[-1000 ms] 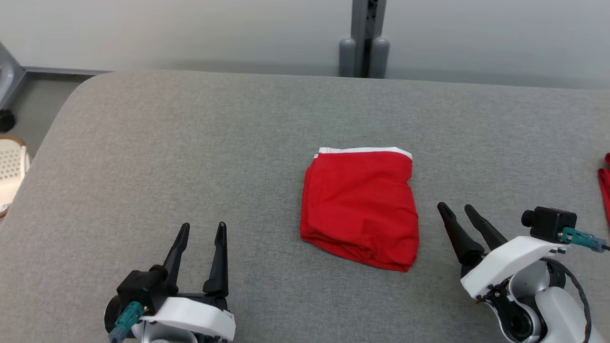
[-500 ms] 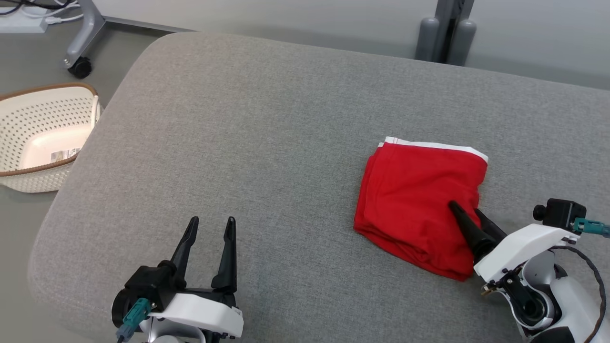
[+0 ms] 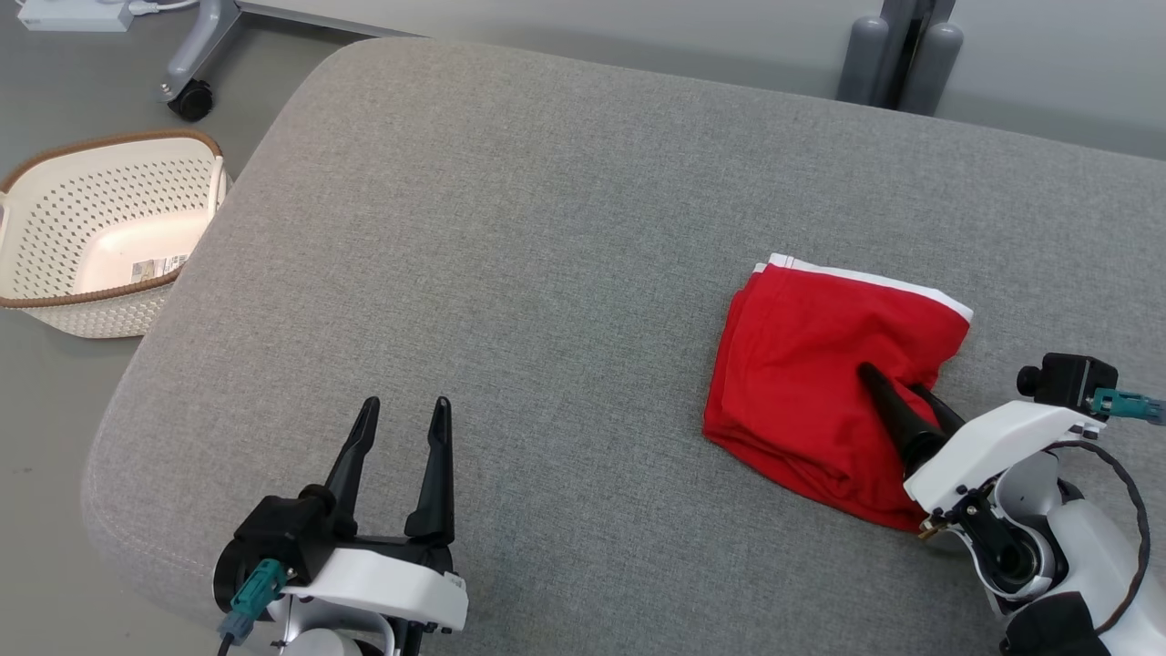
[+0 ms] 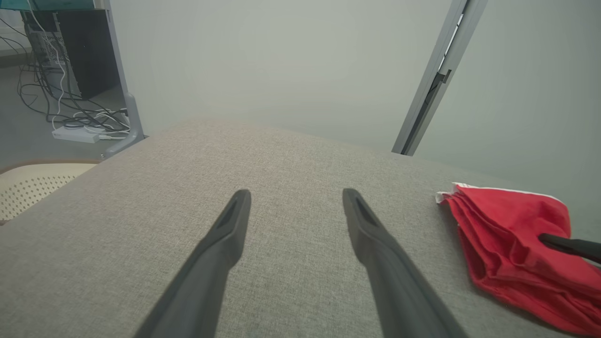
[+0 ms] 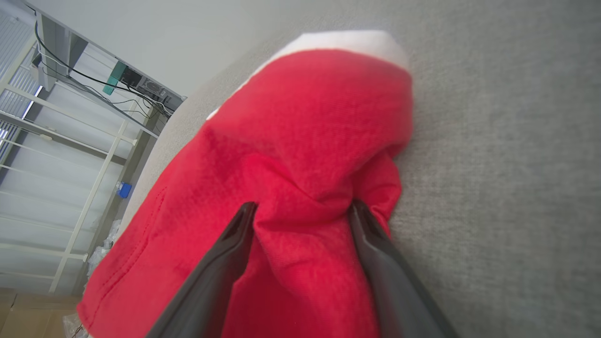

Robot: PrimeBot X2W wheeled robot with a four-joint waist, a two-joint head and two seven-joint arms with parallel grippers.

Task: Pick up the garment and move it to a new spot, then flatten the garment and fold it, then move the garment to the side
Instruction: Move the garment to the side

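Grey table point(image 3: 547, 228), white basket point(image 3: 73, 319) holding a label point(image 3: 157, 267), left hand point(image 3: 406, 404) spread, right hand point(image 3: 893, 380) spread astride red garment point(image 3: 802, 383)

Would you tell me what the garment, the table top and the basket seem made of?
The garment looks a soft matte red knit, likely cotton: it creases and bunches, white band at one edge. The table top seems grey woven upholstery: fine weave, rounded padded corner. The basket is probably cream plastic: moulded perforated walls, brown rim.
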